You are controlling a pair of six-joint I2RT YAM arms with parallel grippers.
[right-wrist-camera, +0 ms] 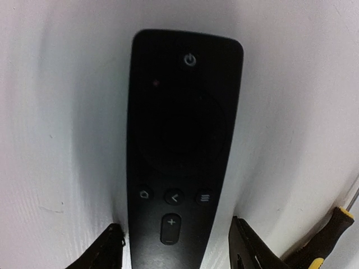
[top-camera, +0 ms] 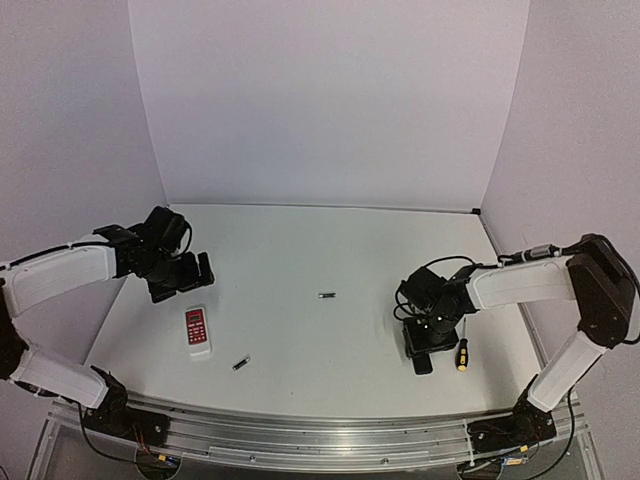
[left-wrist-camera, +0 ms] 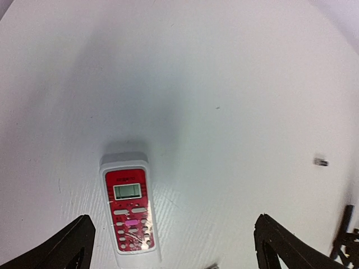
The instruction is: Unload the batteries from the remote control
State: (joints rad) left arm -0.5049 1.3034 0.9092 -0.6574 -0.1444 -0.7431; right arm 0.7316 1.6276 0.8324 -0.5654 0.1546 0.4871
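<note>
A: How do the left fingers [left-wrist-camera: 67, 246] stand?

B: They are spread wide and grip nothing. They hang above the tabletop [left-wrist-camera: 224, 84]. The red-and-white remote [left-wrist-camera: 129, 210] lies below them with its buttons up. In the wrist view it is between the two tips, closer to one than to the other.

A: And the right fingers [right-wrist-camera: 106, 249]?

B: These are also apart, with one tip on each side of the near end of the black remote [right-wrist-camera: 179, 151]. That remote lies face up, and its power button is at the end far from the fingers. A little gap shows on both sides, so they are not closed on it. The screwdriver [right-wrist-camera: 331, 232] lies just outside one tip.

A: Where are the batteries?

B: I see two, both loose on the tabletop. One battery [top-camera: 326, 295] lies in the open space between the two pairs of fingers, well apart from both. The other battery [top-camera: 241, 362] lies near the red-and-white remote, on the side away from the left fingers. I cannot tell if more are inside the remotes.
</note>
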